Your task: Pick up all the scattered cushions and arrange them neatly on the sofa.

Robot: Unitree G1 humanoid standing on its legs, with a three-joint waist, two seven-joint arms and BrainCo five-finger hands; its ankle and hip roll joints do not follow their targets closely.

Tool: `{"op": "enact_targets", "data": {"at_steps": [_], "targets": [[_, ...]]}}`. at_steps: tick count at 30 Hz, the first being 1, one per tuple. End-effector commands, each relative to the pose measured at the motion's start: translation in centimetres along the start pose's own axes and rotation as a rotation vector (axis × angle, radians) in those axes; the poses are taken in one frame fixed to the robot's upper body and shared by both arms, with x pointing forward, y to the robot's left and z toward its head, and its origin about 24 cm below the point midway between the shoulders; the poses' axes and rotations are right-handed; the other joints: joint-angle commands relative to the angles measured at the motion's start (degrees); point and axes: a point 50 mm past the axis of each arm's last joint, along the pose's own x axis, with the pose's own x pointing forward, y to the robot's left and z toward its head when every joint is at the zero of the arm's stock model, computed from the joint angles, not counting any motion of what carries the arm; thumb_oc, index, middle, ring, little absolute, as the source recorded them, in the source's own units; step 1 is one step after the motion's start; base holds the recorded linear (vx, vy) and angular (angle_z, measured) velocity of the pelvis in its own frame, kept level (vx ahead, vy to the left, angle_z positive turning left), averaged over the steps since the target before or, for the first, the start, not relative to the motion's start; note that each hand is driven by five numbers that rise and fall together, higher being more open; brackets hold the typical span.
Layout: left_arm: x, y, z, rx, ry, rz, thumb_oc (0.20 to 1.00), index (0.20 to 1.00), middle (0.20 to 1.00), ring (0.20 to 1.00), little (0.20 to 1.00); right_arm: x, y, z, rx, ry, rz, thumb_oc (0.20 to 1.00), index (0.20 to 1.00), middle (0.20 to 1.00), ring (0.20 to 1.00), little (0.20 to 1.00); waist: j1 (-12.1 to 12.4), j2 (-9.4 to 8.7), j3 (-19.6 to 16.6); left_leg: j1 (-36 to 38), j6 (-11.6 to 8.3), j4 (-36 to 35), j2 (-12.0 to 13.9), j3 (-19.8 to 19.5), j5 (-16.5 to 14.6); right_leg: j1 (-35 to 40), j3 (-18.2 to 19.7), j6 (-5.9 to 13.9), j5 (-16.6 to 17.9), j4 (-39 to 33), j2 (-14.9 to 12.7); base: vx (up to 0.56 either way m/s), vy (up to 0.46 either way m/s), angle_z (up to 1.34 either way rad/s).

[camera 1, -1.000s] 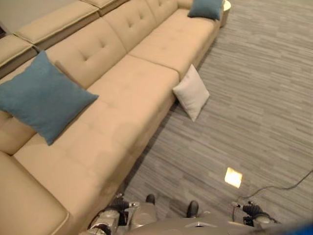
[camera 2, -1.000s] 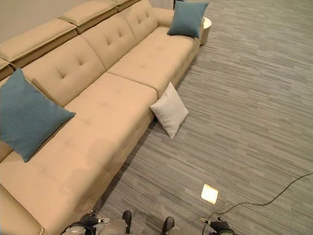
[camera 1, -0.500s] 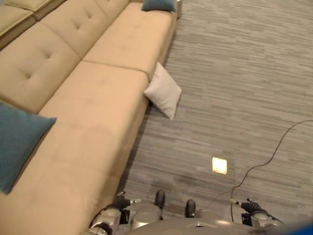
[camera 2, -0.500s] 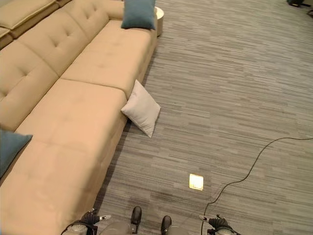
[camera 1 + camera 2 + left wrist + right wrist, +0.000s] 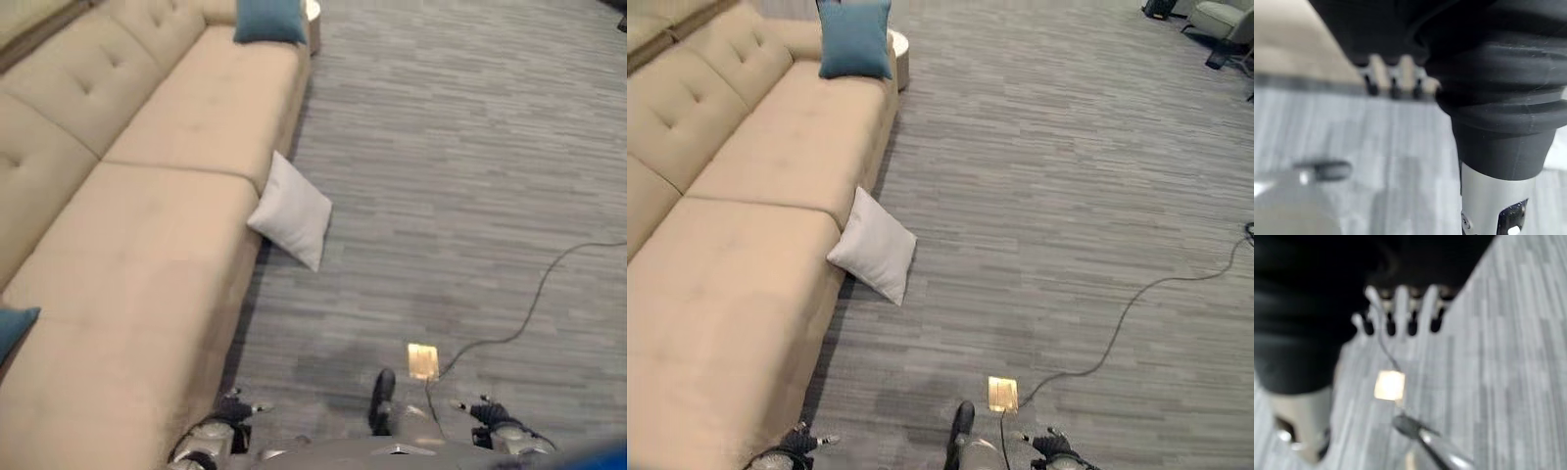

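Note:
A light grey cushion [image 5: 291, 211] stands on the carpet, leaning against the front of the beige sofa [image 5: 147, 245]. One blue cushion [image 5: 855, 39] is propped upright at the sofa's far end. The corner of another blue cushion [image 5: 14, 329] shows on the near seat at the left edge. My left hand [image 5: 1392, 74] hangs low beside the sofa's near end, fingers straight and holding nothing. Over the carpet my right hand [image 5: 1400, 306] hangs the same way, fingers relaxed and empty. Both hands are well short of the grey cushion.
A round side table [image 5: 900, 47] stands past the sofa's far end. A brass floor plate [image 5: 422, 360] is set in the carpet just ahead of me. Chairs [image 5: 1221, 20] stand at the far right. Grey carpet [image 5: 1068, 196] stretches wide to the right of the sofa.
The whole picture has swung to the right, so the camera moved; the near blue cushion has slid almost out of view. The cushions keep their places; both hands have moved.

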Motion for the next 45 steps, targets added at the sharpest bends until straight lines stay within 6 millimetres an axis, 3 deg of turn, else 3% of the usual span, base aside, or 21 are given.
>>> {"op": "enact_targets", "data": {"at_steps": [1,3,6,7,9,10,13,15,17,20,22,23,24,26,28,33,36,39,41,44,45], "targets": [[0.5,0.3,3.9,0.000,-0.105,0.018,1.000,1.000,1.000,1.000,1.000,0.3,-1.8,3.2,-0.003,-0.111,-0.055,1.000,1.000,1.000,1.000,1.000,2.81,-2.01,5.67,-11.97,-1.79,19.44,-2.00,-3.25,12.49,2.06,0.28,2.30,-2.42,2.43,-1.12,0.17,-0.274,0.02],[0.5,0.3,4.4,-0.008,-0.116,0.020,1.000,1.000,1.000,1.000,1.000,0.4,-2.2,3.6,0.021,-0.116,-0.072,1.000,1.000,1.000,1.000,1.000,4.49,-2.87,7.19,-17.25,-0.85,21.76,-2.79,-1.47,10.31,4.46,0.05,1.76,-4.07,1.42,-0.94,0.26,-0.262,0.08],[0.5,0.2,4.6,-0.002,-0.124,0.019,1.000,1.000,1.000,1.000,1.000,0.4,-2.4,4.1,0.024,-0.130,-0.079,1.000,1.000,1.000,1.000,1.000,5.40,-3.00,7.28,-21.10,-0.30,16.73,-4.97,-0.44,8.84,6.20,0.30,2.18,-5.02,0.48,-0.66,0.24,-0.051,0.12],[0.5,0.1,4.2,0.019,-0.115,0.013,1.000,1.000,1.000,1.000,1.000,0.4,-2.5,4.5,0.003,-0.145,-0.080,1.000,1.000,1.000,1.000,1.000,6.25,-2.67,6.34,-22.84,0.21,8.71,-6.30,0.13,9.29,7.67,0.45,2.80,-6.28,-0.03,0.37,0.51,-0.018,0.16],[0.5,0.1,3.9,0.026,-0.106,0.013,1.000,1.000,1.000,1.000,1.000,0.4,-2.5,4.5,-0.011,-0.146,-0.077,1.000,1.000,1.000,1.000,1.000,7.00,-2.48,6.10,-22.27,0.26,4.66,-6.95,-0.23,10.84,8.84,0.99,2.96,-7.06,-0.05,0.98,0.41,0.014,0.09],[0.4,0.4,3.1,0.026,-0.084,0.018,1.000,1.000,1.000,1.000,1.000,0.4,-2.6,4.3,-0.040,-0.141,-0.075,1.000,1.000,1.000,1.000,1.000,8.09,-1.83,5.12,-22.78,0.12,-0.76,-7.54,-1.88,14.74,10.66,1.98,3.04,-8.67,0.73,2.51,0.37,0.040,-0.04],[0.3,1.0,2.0,0.000,-0.049,0.038,1.000,1.000,1.000,1.000,1.000,0.4,-2.0,4.2,-0.054,-0.140,-0.054,1.000,1.000,1.000,1.000,1.000,8.08,-2.81,3.91,-19.83,1.44,-0.60,-7.91,-1.57,12.88,11.07,2.00,3.71,-10.27,5.19,1.73,0.39,0.079,-0.51],[0.3,1.3,1.5,-0.015,-0.034,0.046,1.000,1.000,1.000,1.000,1.000,0.3,-1.5,4.1,-0.063,-0.140,-0.034,1.000,1.000,1.000,1.000,1.000,8.30,-2.84,3.29,-16.59,3.16,-1.88,-8.67,-2.08,11.09,9.47,1.80,5.70,-8.86,14.18,-0.55,0.28,0.167,-0.32],[0.3,1.3,1.6,-0.009,-0.032,0.046,1.000,1.000,1.000,1.000,1.000,0.3,-1.3,4.3,-0.081,-0.147,-0.029,1.000,1.000,1.000,1.000,1.000,7.77,-1.88,3.95,-13.57,5.12,-2.61,-8.90,-2.28,9.98,5.32,0.78,8.01,-2.61,25.67,-4.07,0.23,0.221,-0.08],[0.4,1.5,2.0,-0.002,-0.043,0.050,1.000,1.000,1.000,1.000,1.000,0.3,-1.1,4.7,-0.082,-0.158,-0.024,1.000,1.000,1.000,1.000,1.000,6.50,-0.25,4.73,-10.96,5.80,-3.51,-7.66,-3.03,9.47,1.75,1.09,7.61,-1.15,32.58,-4.69,0.25,0.123,0.00],[0.4,2.0,2.4,-0.021,-0.059,0.070,1.000,1.000,1.000,1.000,1.000,0.3,-0.7,4.8,-0.089,-0.163,-0.010,1.000,1.000,1.000,1.000,1.000,5.57,0.33,4.74,-7.29,5.74,-5.55,-6.76,-4.50,8.51,-2.50,0.70,6.48,-1.77,29.29,-4.75,0.38,0.010,0.45],[0.4,2.2,2.6,-0.024,-0.063,0.073,1.000,1.000,1.000,1.000,1.000,0.3,-0.7,4.9,-0.092,-0.167,-0.007,1.000,1.000,1.000,1.000,1.000,5.39,0.21,4.69,-6.40,5.40,-6.27,-6.64,-4.72,8.24,-2.97,0.19,6.34,-1.89,25.41,-5.00,0.44,-0.139,0.49],[0.4,2.5,2.8,-0.015,-0.070,0.080,1.000,1.000,1.000,1.000,1.000,0.2,-0.6,5.3,-0.093,-0.179,-0.001,1.000,1.000,1.000,1.000,1.000,4.97,-0.64,4.77,-5.16,4.51,-7.07,-6.84,-5.04,7.07,-4.41,-0.23,6.69,-1.43,14.83,-5.83,0.35,-0.132,0.24],[0.4,2.6,2.8,-0.014,-0.070,0.083,1.000,1.000,1.000,1.000,1.000,0.2,-0.5,5.3,-0.096,-0.179,0.001,1.000,1.000,1.000,1.000,1.000,4.69,-0.81,4.91,-4.16,4.10,-7.38,-6.58,-5.48,6.32,-4.75,0.40,7.12,-0.25,9.88,-5.35,0.29,-0.112,0.20],[0.4,2.7,2.4,-0.037,-0.057,0.094,1.000,1.000,1.000,1.000,1.000,0.2,-0.3,5.3,-0.094,-0.173,0.007,1.000,1.000,1.000,1.000,1.000,3.42,-0.78,4.72,-1.47,3.46,-7.23,-5.73,-7.92,4.34,-6.79,7.06,8.03,2.78,2.37,-3.23,0.45,-0.126,0.27],[0.2,2.0,0.8,-0.046,-0.009,0.081,1.000,1.000,1.000,1.000,1.000,0.2,-0.2,4.4,-0.119,-0.148,0.018,1.000,1.000,1.000,1.000,1.000,2.95,-0.79,2.68,1.15,2.03,-4.88,-3.83,-10.66,3.10,-5.26,8.51,6.77,2.26,3.60,-1.88,0.36,-0.118,0.47],[0.2,1.6,0.6,-0.039,0.000,0.068,1.000,1.000,1.000,1.000,1.000,0.2,-0.4,3.9,-0.102,-0.140,0.010,1.000,1.000,1.000,1.000,1.000,3.42,-0.87,2.64,-1.20,-0.74,3.37,-2.67,-11.73,7.38,-2.32,6.17,5.10,0.46,4.15,-1.28,0.29,-0.182,0.67],[0.4,0.9,2.3,-0.024,-0.057,0.042,1.000,1.000,1.000,1.000,1.000,0.2,-1.2,4.8,-0.092,-0.175,-0.020,1.000,1.000,1.000,1.000,1.000,5.15,-2.57,5.49,-11.38,-1.37,15.98,-3.66,-8.40,10.13,1.08,3.46,3.75,-1.07,2.44,-2.27,0.08,-0.200,0.54],[0.4,0.8,2.8,-0.013,-0.070,0.035,1.000,1.000,1.000,1.000,1.000,0.3,-1.4,5.1,-0.091,-0.179,-0.026,1.000,1.000,1.000,1.000,1.000,5.68,-2.89,5.84,-13.05,-1.17,15.77,-3.60,-6.62,9.52,2.13,2.29,3.58,-1.83,1.70,-2.27,0.10,-0.211,0.75],[0.4,0.2,4.1,0.025,-0.115,0.011,1.000,1.000,1.000,1.000,1.000,0.3,-2.0,5.2,-0.060,-0.185,-0.048,1.000,1.000,1.000,1.000,1.000,5.63,-3.01,5.84,-16.83,-0.74,6.78,-3.57,2.36,7.45,5.80,-2.84,3.96,-3.63,-0.28,-2.10,0.19,-0.165,0.96],[0.4,0.0,3.9,0.055,-0.105,0.002,1.000,1.000,1.000,1.000,1.000,0.3,-2.3,4.6,-0.047,-0.168,-0.058,1.000,1.000,1.000,1.000,1.000,4.56,-2.02,4.74,-16.66,-0.07,0.69,-2.99,8.39,10.07,6.52,-5.72,4.09,-5.01,0.32,-1.52,0.20,-0.065,1.90]]}}
